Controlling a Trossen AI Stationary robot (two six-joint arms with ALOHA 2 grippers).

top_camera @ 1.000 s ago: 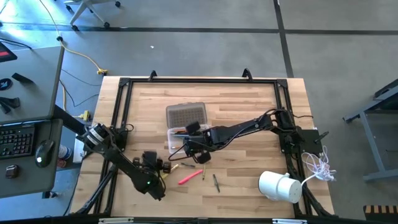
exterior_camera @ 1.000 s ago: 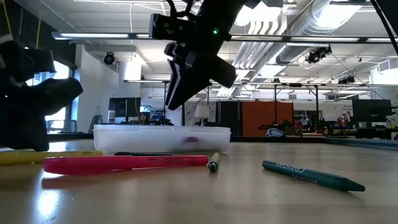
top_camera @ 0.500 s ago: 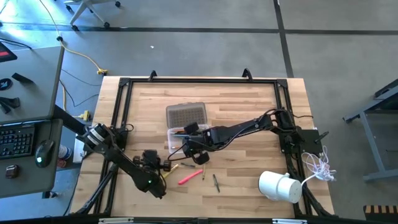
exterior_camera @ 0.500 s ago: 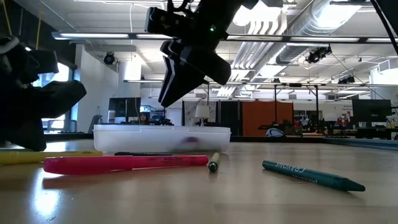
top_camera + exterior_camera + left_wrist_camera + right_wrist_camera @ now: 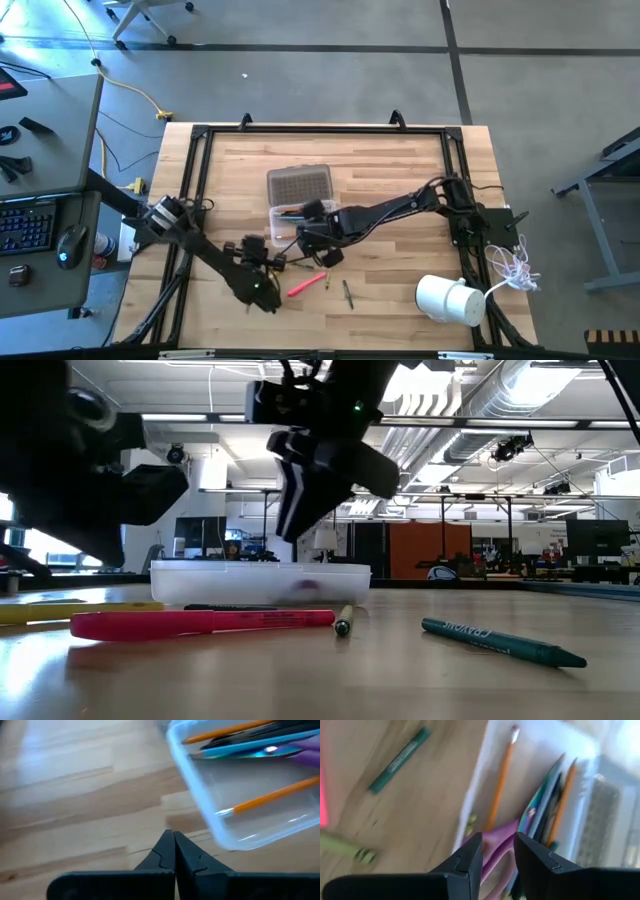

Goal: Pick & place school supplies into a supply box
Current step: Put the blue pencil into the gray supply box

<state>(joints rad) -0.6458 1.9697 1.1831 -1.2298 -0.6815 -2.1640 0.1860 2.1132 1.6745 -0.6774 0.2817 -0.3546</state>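
Two grippers at work. My left gripper (image 5: 173, 851) has its fingers pressed flat together with nothing between them, over bare wood just off one corner of the clear box (image 5: 235, 827), toward the table's (image 5: 400, 170) front-left. My right gripper (image 5: 497, 851) has a narrow gap between its fingers and grips nothing; it hangs just above the box's front edge, over the purple scissors (image 5: 502, 840) lying inside. Also in the box: two orange pencils (image 5: 501, 782), a blue-green pen and a dark one, lined up side by side. The box's ribbed grey lid (image 5: 299, 184) lies open flat on the far side, toward the table's middle. Still out on the wood near the front edge: pink marker (image 5: 200, 623) and yellow pen (image 5: 70, 611) just in front of the box, a short olive-green stick (image 5: 347, 293) right of the pink marker, a green crayon (image 5: 500, 641) further right. White cylinder (image 5: 449, 299) sits at the front-right corner.
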